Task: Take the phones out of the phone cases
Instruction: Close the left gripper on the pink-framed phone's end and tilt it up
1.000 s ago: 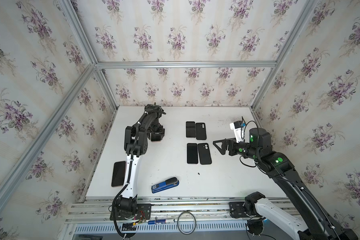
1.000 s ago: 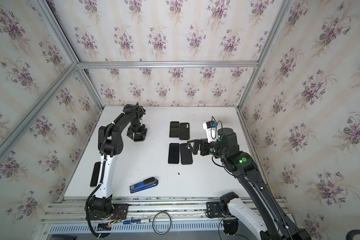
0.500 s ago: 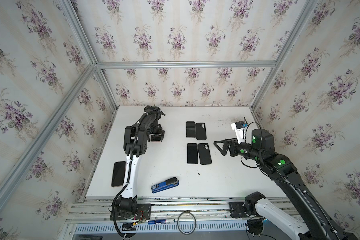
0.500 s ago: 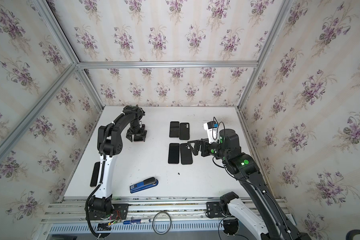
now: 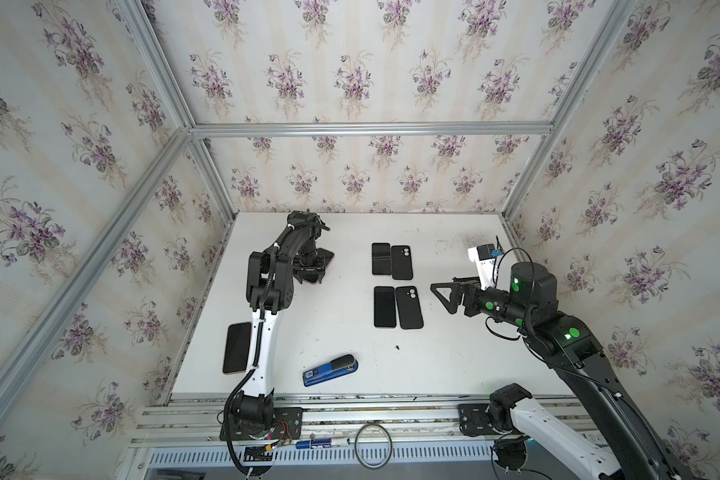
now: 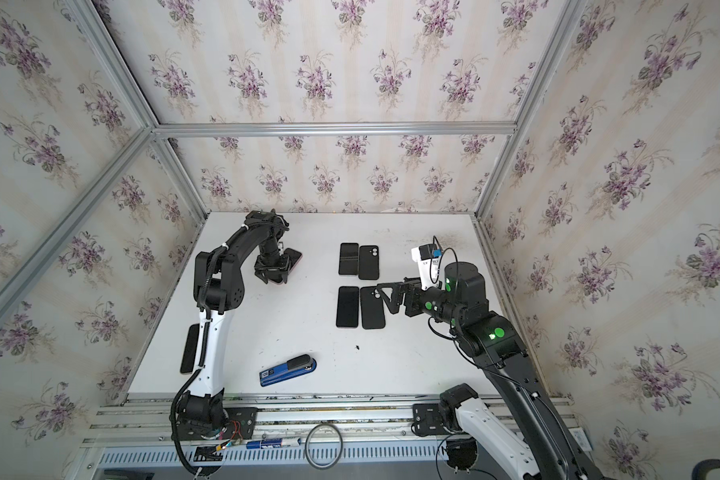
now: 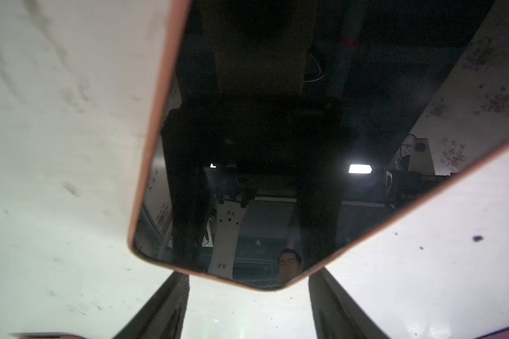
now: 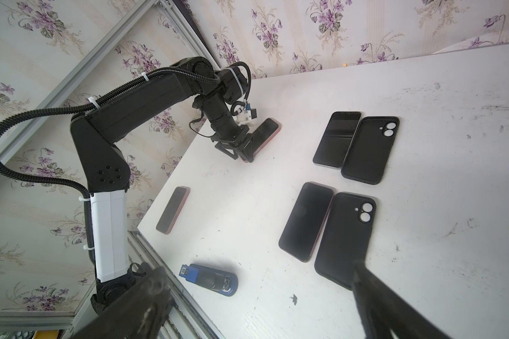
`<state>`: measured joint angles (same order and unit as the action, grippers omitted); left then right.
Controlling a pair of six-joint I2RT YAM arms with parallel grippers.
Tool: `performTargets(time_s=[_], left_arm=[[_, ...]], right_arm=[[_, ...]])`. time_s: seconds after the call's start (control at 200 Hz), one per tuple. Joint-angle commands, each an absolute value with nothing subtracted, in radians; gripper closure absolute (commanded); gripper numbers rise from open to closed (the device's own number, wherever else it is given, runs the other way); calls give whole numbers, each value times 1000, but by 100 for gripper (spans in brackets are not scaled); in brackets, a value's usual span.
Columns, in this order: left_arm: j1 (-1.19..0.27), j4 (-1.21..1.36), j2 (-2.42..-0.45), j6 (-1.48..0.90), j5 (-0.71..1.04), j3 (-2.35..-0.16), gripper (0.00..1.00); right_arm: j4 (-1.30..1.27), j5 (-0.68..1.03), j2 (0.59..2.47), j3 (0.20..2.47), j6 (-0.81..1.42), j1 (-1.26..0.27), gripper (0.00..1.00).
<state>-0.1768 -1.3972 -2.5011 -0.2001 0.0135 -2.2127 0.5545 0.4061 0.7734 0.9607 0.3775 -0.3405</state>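
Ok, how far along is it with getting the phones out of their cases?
Done: two phones lie beside their empty black cases. In hand: the left gripper straddles a pink-cased phone's end; grip unclear. Left: that one and the other cased phone, far left. The right gripper hovers open.

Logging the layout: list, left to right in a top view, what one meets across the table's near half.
cased phone by the left edge → blue stapler → bare phone → empty black case → right pincer, open

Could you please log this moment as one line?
left gripper: open, at pink-cased phone | right gripper: open, empty, hovering | extraction: not done
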Motion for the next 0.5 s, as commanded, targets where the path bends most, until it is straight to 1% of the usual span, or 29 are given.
performTargets(time_s=[0.0,0.095,0.155,0.195,0.335,0.36,0.44,0.495], left_arm=[[-176,-1399,-2480,-192,9,-2190,34],[-179,-1356,-2440,-195,-5,-2133,35],[-182,-1333,-2409,-201,-19,-2106,32],[-188,-1315,-2382,-200,-25,-2090,28],[-195,-1296,-2336,-206,-110,-2092,4],[-193,-1299,-2339,-208,-116,-2102,1],[-192,-1302,-2353,-219,-114,-2132,0],[-185,-1299,-2365,-234,-50,-2164,0]], right_arm=[[537,407,770,963,387,-341,0],[538,406,766,957,385,-342,0],[538,408,768,952,388,-341,0],[536,412,770,950,390,-342,0],[521,412,773,948,398,-341,0],[517,413,774,947,399,-341,0],[508,417,778,945,406,-341,0],[504,421,783,947,410,-342,0]])
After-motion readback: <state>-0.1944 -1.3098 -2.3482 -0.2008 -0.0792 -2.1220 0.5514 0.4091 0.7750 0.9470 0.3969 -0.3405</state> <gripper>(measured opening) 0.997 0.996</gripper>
